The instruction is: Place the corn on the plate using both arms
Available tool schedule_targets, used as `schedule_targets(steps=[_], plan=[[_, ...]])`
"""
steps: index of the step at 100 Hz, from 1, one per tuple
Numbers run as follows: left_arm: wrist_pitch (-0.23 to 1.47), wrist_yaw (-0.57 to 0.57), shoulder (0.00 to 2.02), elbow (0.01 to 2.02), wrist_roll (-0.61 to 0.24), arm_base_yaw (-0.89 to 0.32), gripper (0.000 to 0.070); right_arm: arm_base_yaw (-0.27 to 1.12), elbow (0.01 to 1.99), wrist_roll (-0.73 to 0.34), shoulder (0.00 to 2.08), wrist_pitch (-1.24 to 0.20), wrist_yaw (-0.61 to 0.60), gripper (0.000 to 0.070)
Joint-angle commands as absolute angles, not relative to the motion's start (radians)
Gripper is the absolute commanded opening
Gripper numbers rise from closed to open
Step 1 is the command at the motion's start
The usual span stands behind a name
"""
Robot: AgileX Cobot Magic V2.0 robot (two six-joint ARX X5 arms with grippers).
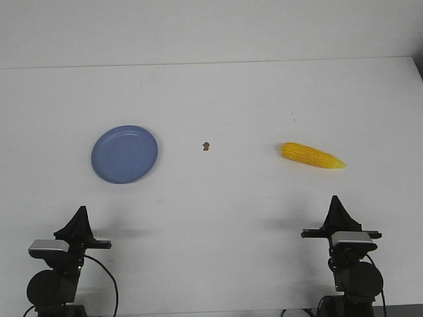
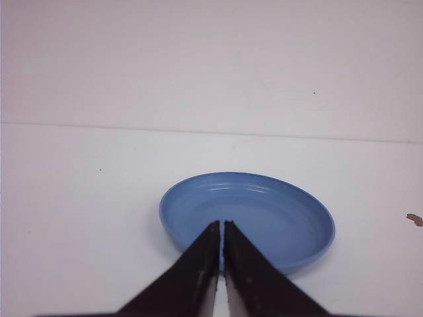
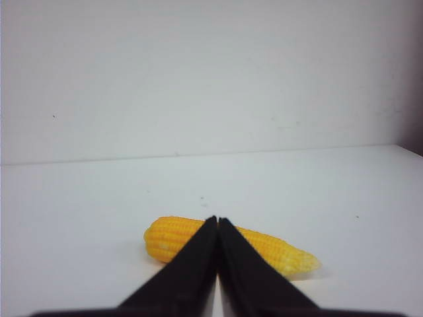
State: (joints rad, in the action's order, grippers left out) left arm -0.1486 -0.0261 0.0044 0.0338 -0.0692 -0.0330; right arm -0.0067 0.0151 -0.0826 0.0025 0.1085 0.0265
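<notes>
The yellow corn lies on the white table at the right, its pointed tip to the right. The periwinkle-blue plate sits at the left, with nothing on it. My left gripper is shut and empty, near the front edge, short of the plate. My right gripper is shut and empty, short of the corn. In the wrist views the left gripper points at the plate and the right gripper points at the corn.
A small brown speck lies on the table between plate and corn; it also shows in the left wrist view. The white table runs back to a pale wall; its right edge is well away from the corn.
</notes>
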Motion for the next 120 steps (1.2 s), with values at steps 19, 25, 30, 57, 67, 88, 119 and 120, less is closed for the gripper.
schedule_targets(steps=[19,25,30,57,67,88,119,120], plan=[[-0.159,-0.026,0.003,0.014,-0.072,-0.033,0.0012,-0.006,0.012,-0.078,0.001,0.120,0.026,0.0001],[-0.159,-0.026,0.003,0.014,-0.072,-0.033,0.0012,-0.006,0.012,-0.078,0.001,0.120,0.027,0.0001],[-0.159,-0.026,0.003,0.014,-0.072,-0.033,0.0012,-0.006,0.012,-0.078,0.001,0.120,0.026,0.0001],[-0.160,-0.026,0.003,0.014,-0.072,-0.033,0.0012,-0.006,0.012,-0.078,0.001,0.120,0.027,0.0001],[-0.173,-0.026,0.003,0.016,-0.072,-0.033,0.0012,-0.006,0.012,-0.079,0.001,0.122,0.026,0.0001],[-0.160,-0.024,0.006,0.074,-0.094,-0.033,0.0012,-0.006,0.022,-0.078,0.001,0.185,0.027,0.0001],[0.067,0.031,0.146,0.385,-0.124,-0.033,0.0012,-0.006,0.278,-0.084,0.070,-0.084,0.027,0.0001],[0.077,0.031,0.155,0.398,-0.124,-0.033,0.0012,-0.006,0.290,-0.084,0.077,-0.097,0.027,0.0001]])
